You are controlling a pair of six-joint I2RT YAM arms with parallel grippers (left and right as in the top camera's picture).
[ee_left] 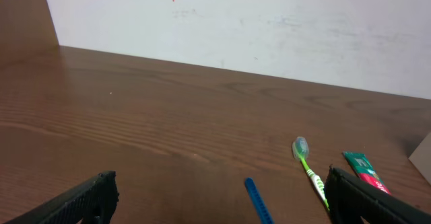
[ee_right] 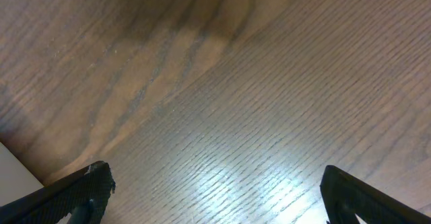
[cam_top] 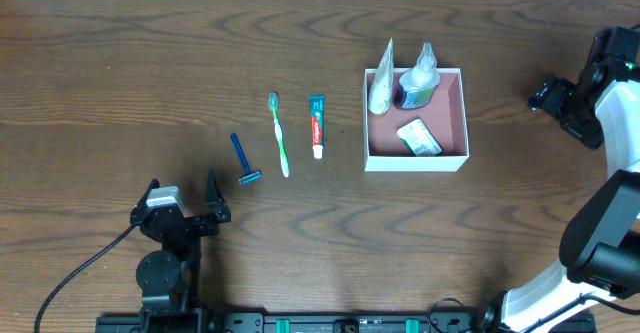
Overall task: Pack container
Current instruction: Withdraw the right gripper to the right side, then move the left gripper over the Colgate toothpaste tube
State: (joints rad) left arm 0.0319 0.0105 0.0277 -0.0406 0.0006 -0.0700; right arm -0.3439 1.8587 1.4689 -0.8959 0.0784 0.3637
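A square, shallow container (cam_top: 415, 162) with white outer walls and a dusty pink inside sits right of centre in the upper half of the overhead view, on a dark brown wood-grain table (cam_top: 100, 73); in its upper left corner a white tapered tube (cam_top: 381, 85) leans against the wall, with a clear plastic bottle with dark contents (cam_top: 420, 81) just beside it; a small green and white packet (cam_top: 419, 137) lies lower down on the pink floor

Left of the container, three items lie in a row near the middle of the frame: a green, white and red toothpaste tube (cam_top: 317, 125), nearest the box; a green and white toothbrush (cam_top: 279, 133); and a blue razor (cam_top: 243, 159) furthest left; none of them touch

The left gripper (cam_top: 182, 193) is at the lower left of the overhead view, below the razor and apart from it; its black fingers are spread wide and hold nothing

In the right wrist view the right gripper (ee_right: 215, 177) shows its fingers at the two lower corners, wide apart, with only bare wood between them
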